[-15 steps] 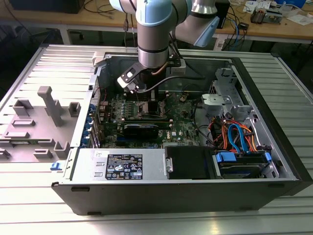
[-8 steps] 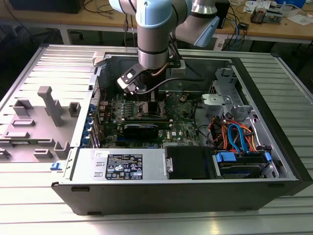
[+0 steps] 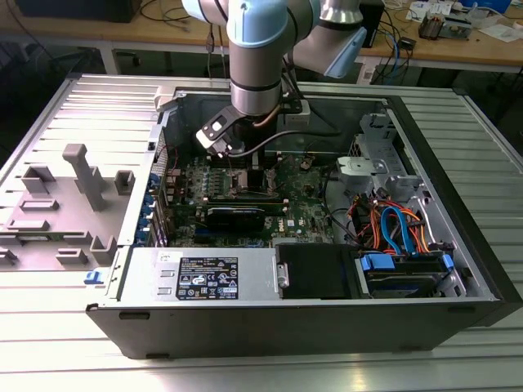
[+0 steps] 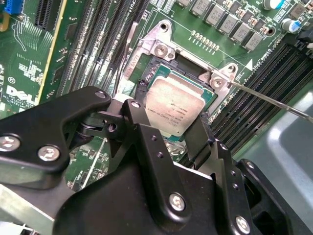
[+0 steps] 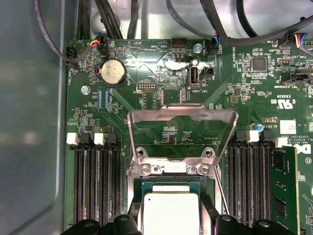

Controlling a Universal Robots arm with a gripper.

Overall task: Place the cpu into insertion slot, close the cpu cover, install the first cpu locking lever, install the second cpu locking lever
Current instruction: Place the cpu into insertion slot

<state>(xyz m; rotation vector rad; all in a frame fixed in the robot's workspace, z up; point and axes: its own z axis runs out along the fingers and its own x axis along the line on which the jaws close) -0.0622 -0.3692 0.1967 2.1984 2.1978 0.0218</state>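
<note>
The cpu (image 4: pixel 173 105), a pale silver square chip, sits between my gripper's (image 4: pixel 168 131) black fingers (image 4: pixel 139 125), level with the insertion slot (image 4: pixel 188 63) and its silvery frame. In the first wrist view the cpu (image 5: pixel 168 210) lies over the insertion slot (image 5: pixel 171 169), with my gripper (image 5: pixel 169 218) shut on its two sides. The cpu cover (image 5: pixel 181 111) stands swung open behind the socket, the board showing through its cut-out. A thin locking lever (image 4: pixel 274 100) sticks out free beside the socket. In the exterior view my gripper (image 3: pixel 248 175) is low inside the open computer case.
Long black memory slots (image 5: pixel 98 181) flank the socket, and a green memory card (image 5: pixel 283 186) stands in one. A coin battery (image 5: pixel 111 72) and cables lie beyond the cover. The power supply (image 3: pixel 204 273) and drive cables (image 3: pixel 392 229) fill the case's near side.
</note>
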